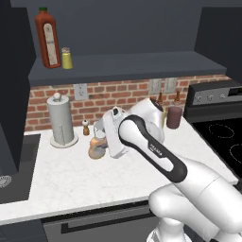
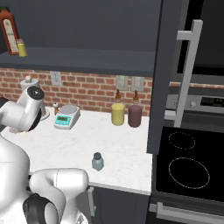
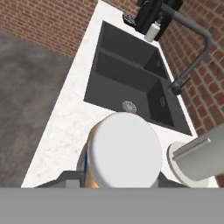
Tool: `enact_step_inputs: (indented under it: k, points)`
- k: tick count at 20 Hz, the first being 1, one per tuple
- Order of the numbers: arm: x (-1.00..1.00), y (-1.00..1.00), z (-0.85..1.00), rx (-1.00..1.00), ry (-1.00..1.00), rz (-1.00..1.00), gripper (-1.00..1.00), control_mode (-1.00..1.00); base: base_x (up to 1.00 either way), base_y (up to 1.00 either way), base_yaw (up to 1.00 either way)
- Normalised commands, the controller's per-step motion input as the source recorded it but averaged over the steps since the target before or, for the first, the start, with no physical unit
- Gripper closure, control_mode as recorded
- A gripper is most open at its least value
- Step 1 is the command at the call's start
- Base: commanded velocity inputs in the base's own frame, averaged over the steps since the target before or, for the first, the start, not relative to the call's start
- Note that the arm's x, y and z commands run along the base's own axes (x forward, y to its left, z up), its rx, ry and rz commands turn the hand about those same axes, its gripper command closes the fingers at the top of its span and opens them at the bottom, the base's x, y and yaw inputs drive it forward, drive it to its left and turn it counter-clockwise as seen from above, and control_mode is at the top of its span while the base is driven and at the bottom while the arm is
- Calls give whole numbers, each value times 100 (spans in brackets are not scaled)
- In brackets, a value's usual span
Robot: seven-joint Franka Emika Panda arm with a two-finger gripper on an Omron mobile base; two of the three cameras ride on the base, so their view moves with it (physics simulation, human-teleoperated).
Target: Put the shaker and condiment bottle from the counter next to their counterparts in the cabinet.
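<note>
Your hand (image 1: 100, 142) is closed on the condiment bottle (image 1: 97, 147), its jaws drawn in against the peach-orange body low over the table (image 1: 71, 179). In the hand view the bottle's pale cap (image 3: 124, 155) sits right between the fingertips, with the orange side showing at its lower left edge. You cannot tell from these views whether the bottle's base touches the table or hangs just off it.

The shaker (image 2: 97, 161), teal with a dark cap, stands upright near the front edge of the table, well apart from your hand.

Up in the cabinet (image 1: 123, 66), the tall red bottle (image 1: 47, 38) and the small yellow shaker (image 1: 67, 58) stand just beside each other at the left end of the shelf.

The double sink (image 3: 131, 87) is set into the table beyond the paper towel roll (image 1: 61, 120). Near the stove stand a yellow jar (image 2: 117, 113) and a dark maroon jar (image 2: 135, 115), side by side against the brick wall.
</note>
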Motion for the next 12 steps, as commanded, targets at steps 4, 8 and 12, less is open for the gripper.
enact_step_inputs:
  k: [4, 8, 12]
  points:
    - [0, 0, 34, 4, 0, -13, 100, -100, 0, 0, 0]
    - [0, 0, 38, 3, 0, -16, 100, -100, 0, 0, 0]
    - [0, 0, 39, 2, 1, -18, 100, -100, 0, 0, 0]
